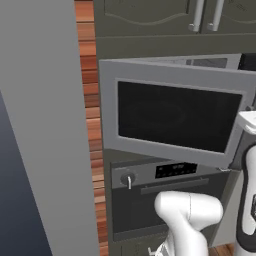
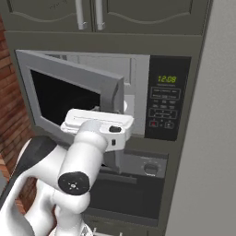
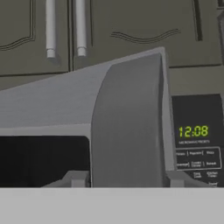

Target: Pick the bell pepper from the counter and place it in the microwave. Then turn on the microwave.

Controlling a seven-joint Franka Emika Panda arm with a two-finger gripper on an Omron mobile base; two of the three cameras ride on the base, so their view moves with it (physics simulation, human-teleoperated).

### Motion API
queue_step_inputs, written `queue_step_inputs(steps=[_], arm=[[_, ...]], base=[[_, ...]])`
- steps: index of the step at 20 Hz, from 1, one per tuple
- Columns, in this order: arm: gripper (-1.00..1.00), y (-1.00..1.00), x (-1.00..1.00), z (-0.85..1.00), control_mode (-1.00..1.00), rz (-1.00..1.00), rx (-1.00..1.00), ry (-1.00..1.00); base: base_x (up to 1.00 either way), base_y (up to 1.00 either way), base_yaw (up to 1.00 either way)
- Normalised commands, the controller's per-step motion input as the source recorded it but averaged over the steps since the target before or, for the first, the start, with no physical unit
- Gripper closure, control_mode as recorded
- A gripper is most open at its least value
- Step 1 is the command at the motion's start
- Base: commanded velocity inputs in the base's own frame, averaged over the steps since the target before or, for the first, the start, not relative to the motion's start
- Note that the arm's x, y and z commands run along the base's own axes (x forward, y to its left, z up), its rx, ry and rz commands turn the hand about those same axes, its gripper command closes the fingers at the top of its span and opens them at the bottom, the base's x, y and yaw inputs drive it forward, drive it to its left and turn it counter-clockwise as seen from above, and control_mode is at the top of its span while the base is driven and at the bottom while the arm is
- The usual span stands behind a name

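Note:
The microwave door point(image 1: 175, 120) stands swung partly out, its dark glass window facing left. Beside it the black keypad point(image 2: 167, 99) shows green digits. In the hand view my gripper point(image 3: 126, 179) is open, with the door's grey free edge point(image 3: 129, 127) rising between the two fingertips point(image 3: 76, 178) and the keypad point(image 3: 197, 144) to its right. My white hand point(image 2: 97, 123) sits against that door edge in the right base view. The bell pepper is hidden and the counter is out of view.
A knobbed oven point(image 1: 128, 179) sits under the microwave. Dark cabinets with silver handles point(image 2: 80, 14) hang above it. A brick strip point(image 1: 90, 100) and a tall grey panel point(image 1: 40, 125) close the left side. Another grey panel point(image 2: 212, 138) stands on the right.

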Motion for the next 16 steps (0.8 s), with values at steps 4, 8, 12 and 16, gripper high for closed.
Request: queue_step_inputs(steps=[4, 8, 12, 16], arm=[[1.0, 0.52, -0.44, 0.0, -1.0, -0.07, -0.03, 0.0], [1.0, 0.54, -0.41, 0.0, -1.0, -0.04, -0.04, 0.0], [1.0, 0.45, -0.36, 0.0, -1.0, 0.0, -0.04, 0.0], [1.0, 0.36, -0.35, 0.0, -1.0, 0.02, -0.04, 0.0]], base=[[0.0, 0.0, 0.0], [0.0, 0.0, 0.0], [0.0, 0.0, 0.0], [0.0, 0.0, 0.0]])
